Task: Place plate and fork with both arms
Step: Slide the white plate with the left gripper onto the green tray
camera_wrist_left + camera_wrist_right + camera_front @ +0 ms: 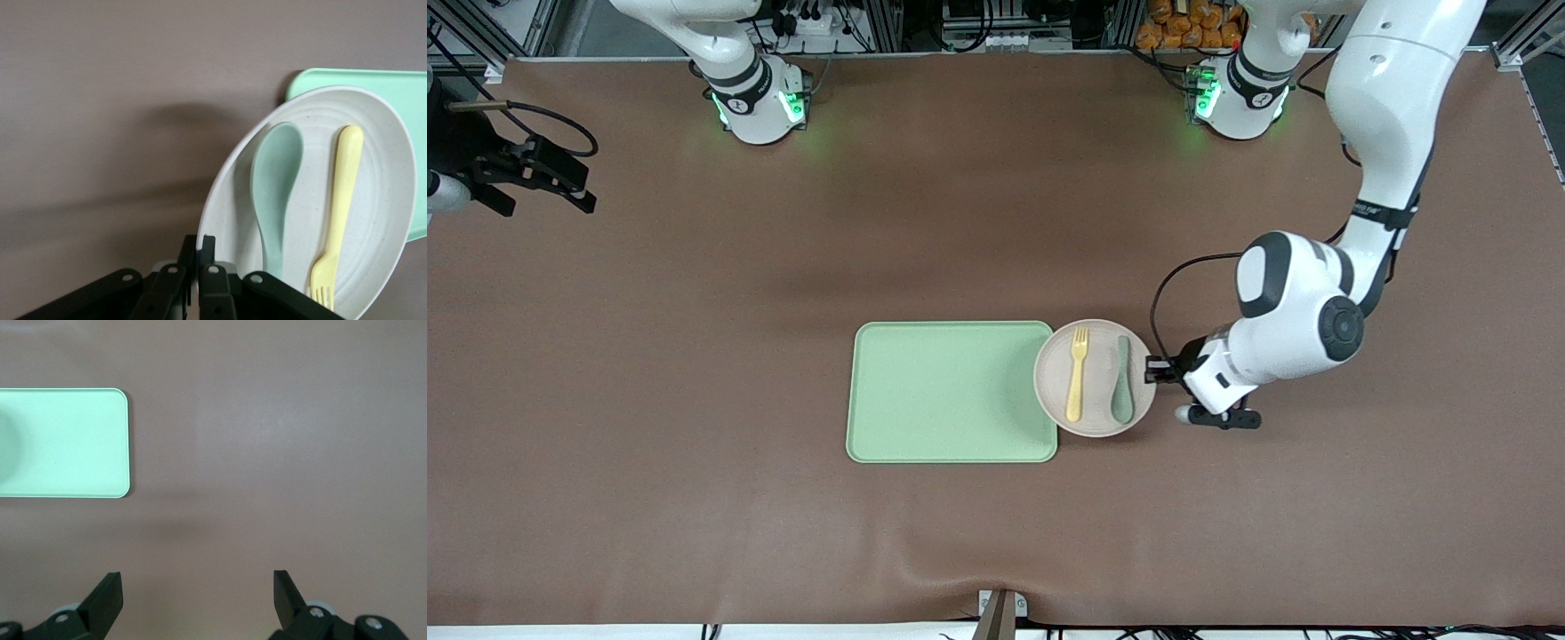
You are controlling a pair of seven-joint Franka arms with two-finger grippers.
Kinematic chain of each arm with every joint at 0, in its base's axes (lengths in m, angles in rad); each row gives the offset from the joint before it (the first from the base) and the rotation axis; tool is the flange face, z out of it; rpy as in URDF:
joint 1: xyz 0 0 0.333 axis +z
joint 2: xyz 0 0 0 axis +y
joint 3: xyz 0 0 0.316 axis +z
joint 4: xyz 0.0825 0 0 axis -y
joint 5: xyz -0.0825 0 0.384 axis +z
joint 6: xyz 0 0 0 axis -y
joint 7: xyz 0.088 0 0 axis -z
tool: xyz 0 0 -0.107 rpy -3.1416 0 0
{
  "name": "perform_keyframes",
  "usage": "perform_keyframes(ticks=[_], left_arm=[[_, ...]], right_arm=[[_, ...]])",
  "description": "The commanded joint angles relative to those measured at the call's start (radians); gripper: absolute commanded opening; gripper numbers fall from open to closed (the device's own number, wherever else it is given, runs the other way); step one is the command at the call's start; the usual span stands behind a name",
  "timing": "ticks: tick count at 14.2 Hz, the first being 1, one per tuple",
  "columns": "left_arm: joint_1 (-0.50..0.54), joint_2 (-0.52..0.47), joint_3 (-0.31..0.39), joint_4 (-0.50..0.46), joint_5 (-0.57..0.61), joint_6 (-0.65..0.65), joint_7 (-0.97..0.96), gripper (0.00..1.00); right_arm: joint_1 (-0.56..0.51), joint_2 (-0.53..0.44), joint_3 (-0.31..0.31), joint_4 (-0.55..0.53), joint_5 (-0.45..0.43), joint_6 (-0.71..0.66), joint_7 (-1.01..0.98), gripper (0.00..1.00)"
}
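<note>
The left tool [1154,367] pinches the rim of the speckled plate [1096,342], which overlaps the green tray [947,391] edge and carries the yellow fork [1077,382] beside a teal spoon [1121,387], apparently so both ride along. The right tool [197,590] waits open-jawed over bare desk [694,356] at its own end, likely for the fork.

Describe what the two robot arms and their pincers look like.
Both arms are glossy white with black joint bands; the left arm has a grey-black elbow cap and a black cable. Bases glow green. The left pincer and right pincer are matte black with silver screws.
</note>
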Motion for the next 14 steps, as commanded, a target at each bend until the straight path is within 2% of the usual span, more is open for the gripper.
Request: perform_keyframes(ticks=[1,8,14], left_arm=[[-0.035,0.056,-0.003,0.081,-0.020,0.001,-0.017,0.00],[-0.151,0.146,-0.003,0.086,-0.036,0.242,-0.052,0.00],[-0.219,0.176,0.003,0.113,-0.038,0.259,-0.132,0.00]], right_arm=[[-0.012,0.008,0.007,0.022,-0.004,-0.014,-0.009,1.00],[-0.012,0.010,0.007,0.022,-0.004,-0.016,-0.009,1.00],[-0.012,0.008,0.007,0.020,-0.004,-0.016,-0.009,1.00]])
